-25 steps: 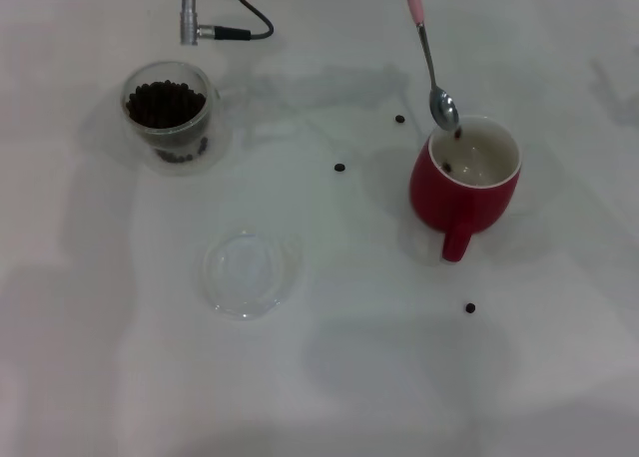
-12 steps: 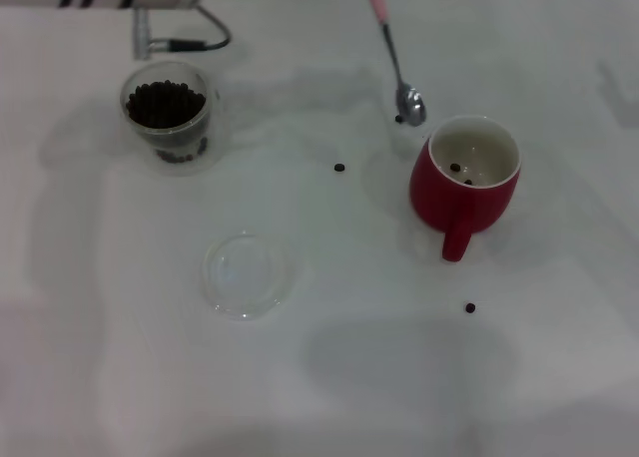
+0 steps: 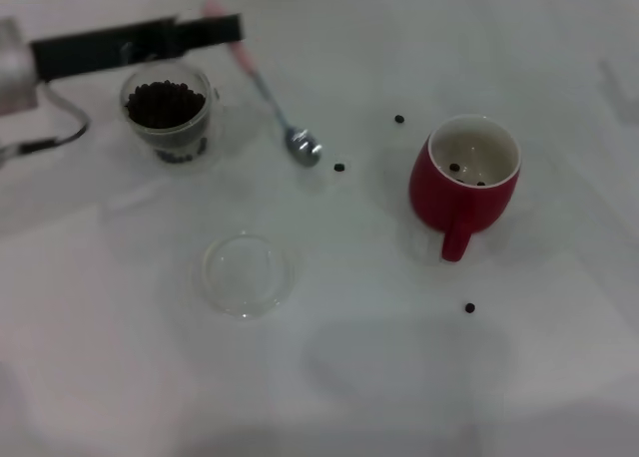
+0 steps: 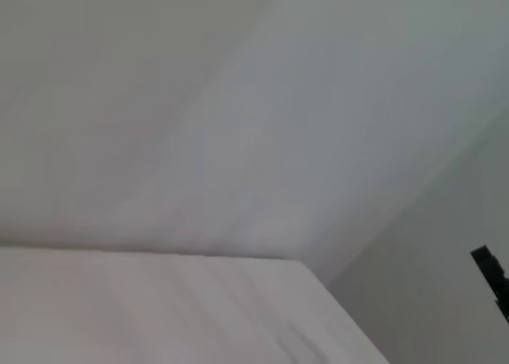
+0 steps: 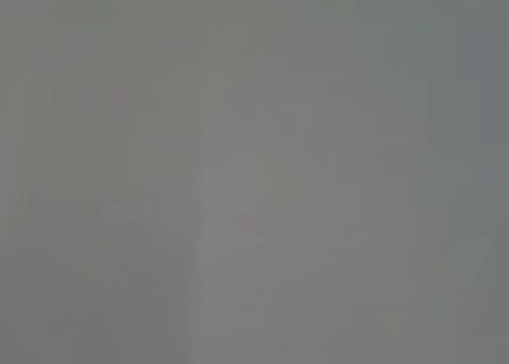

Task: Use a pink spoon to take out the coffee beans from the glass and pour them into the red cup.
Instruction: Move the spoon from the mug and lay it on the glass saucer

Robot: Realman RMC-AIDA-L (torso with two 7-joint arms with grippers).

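While the pink spoon (image 3: 272,106) hangs tilted, we see its empty bowl low between the glass (image 3: 170,114) of coffee beans (image 3: 165,102) and the red cup (image 3: 465,178), its handle pinched in our left gripper (image 3: 222,26) above; three loose beans lie around the cup.

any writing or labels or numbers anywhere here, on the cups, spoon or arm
None can be read.
The red cup, the glass, the pink spoon and the clear dish show no print.
The black part of the arm holding the spoon shows no legible marking.
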